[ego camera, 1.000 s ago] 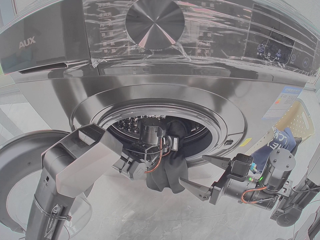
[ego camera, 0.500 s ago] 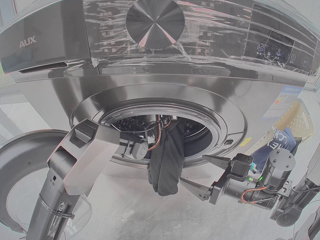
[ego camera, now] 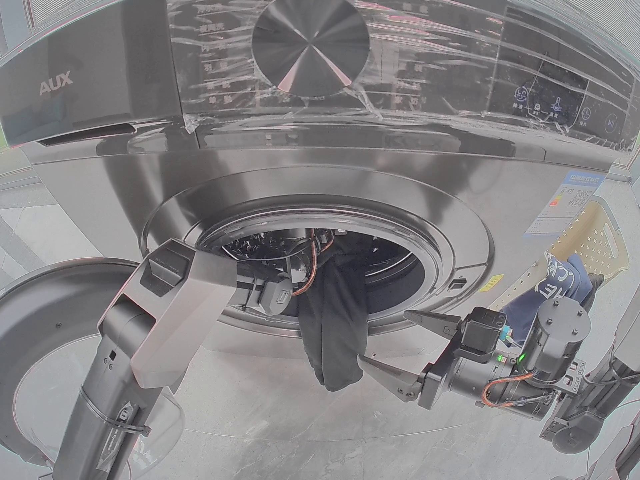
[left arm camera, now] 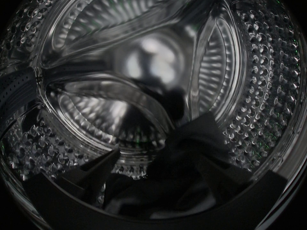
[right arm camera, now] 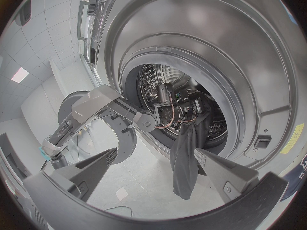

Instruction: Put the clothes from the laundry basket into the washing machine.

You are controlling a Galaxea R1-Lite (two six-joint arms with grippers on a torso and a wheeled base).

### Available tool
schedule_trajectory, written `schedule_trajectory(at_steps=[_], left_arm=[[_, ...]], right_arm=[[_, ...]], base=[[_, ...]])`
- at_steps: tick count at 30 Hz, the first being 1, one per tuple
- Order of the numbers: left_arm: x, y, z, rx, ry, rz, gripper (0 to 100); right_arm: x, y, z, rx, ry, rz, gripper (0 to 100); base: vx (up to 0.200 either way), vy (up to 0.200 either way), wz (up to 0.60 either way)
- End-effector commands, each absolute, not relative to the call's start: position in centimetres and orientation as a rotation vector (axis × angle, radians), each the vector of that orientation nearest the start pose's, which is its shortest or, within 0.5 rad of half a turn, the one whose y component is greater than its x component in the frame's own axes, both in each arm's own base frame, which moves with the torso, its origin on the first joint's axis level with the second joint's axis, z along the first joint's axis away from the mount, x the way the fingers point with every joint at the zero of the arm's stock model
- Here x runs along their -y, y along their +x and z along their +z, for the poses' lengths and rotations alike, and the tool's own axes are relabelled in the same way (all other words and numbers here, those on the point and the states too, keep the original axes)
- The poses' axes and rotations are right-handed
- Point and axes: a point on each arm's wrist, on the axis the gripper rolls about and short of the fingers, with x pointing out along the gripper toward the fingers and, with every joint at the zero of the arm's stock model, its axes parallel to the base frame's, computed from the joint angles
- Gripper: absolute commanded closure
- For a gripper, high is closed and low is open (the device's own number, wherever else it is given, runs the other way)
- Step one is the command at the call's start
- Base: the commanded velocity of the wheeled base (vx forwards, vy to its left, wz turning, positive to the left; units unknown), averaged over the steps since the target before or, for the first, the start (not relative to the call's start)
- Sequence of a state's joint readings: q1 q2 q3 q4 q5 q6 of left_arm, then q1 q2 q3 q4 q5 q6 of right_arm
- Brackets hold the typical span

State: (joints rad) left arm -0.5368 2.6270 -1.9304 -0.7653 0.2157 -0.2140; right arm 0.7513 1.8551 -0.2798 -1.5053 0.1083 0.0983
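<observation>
My left end effector (left arm camera: 156, 155) is inside the perforated steel drum (left arm camera: 262, 80) of the grey front-loading washing machine (ego camera: 320, 168). It has the black cloth garment (ego camera: 333, 328) with it. From the wrist camera the dark fabric is bunched over the end effector, and it has let go of the cloth. Only the upper part of the garment is in the drum. The rest is draped over the lower rim of the port and hangs outside, with its tail well above the pale tiled floor (ego camera: 267, 421).

My right end effector (ego camera: 385, 338) is spread wide and holds nothing. It sits just beside the hanging tail, below the right of the port. The round door (ego camera: 40, 341) stands open at the machine's left side.

I judge this first garment about half loaded. The hanging part needs pushing over the rim, and my free right arm is well placed for that. At the machine's right edge the cream perforated laundry basket (ego camera: 600, 241) has a blue garment with white lettering (ego camera: 567, 281) in it. At least that piece remains to be carried over.
</observation>
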Motion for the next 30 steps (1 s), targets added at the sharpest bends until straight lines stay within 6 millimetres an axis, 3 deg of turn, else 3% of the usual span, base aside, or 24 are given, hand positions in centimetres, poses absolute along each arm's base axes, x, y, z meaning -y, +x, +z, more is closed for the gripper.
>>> schedule_trajectory(at_steps=[1,5,10,20,24,25,30], left_arm=[[27.0,42.5,12.1,-0.118,-0.19,-0.387,0],[26.7,39.5,11.8,-0.22,-0.15,-0.452,0],[26.8,36.8,9.0,-0.335,-0.076,-0.482,0],[26.8,34.9,5.5,-0.456,-0.018,-0.52,0],[27.1,35.0,4.2,-0.473,-0.006,-0.518,0],[27.1,35.2,4.0,-0.477,-0.007,-0.515,100],[27.1,36.6,3.9,-0.432,-0.03,-0.5,100]], right_arm=[[-18.0,18.9,10.5,-0.113,0.07,0.856,0],[-18.0,18.9,10.5,-0.112,0.07,0.856,0],[-18.0,18.9,10.6,-0.111,0.069,0.856,0],[-18.0,18.9,10.7,-0.107,0.071,0.856,0],[-18.0,18.9,10.7,-0.107,0.071,0.856,0],[-18.0,18.9,10.7,-0.107,0.071,0.856,0],[-18.0,18.9,10.7,-0.104,0.072,0.856,0]], base=[[0.0,0.0,0.0],[0.0,0.0,0.0],[0.0,0.0,0.0],[0.0,0.0,0.0],[0.0,0.0,0.0],[0.0,0.0,0.0],[0.0,0.0,0.0]])
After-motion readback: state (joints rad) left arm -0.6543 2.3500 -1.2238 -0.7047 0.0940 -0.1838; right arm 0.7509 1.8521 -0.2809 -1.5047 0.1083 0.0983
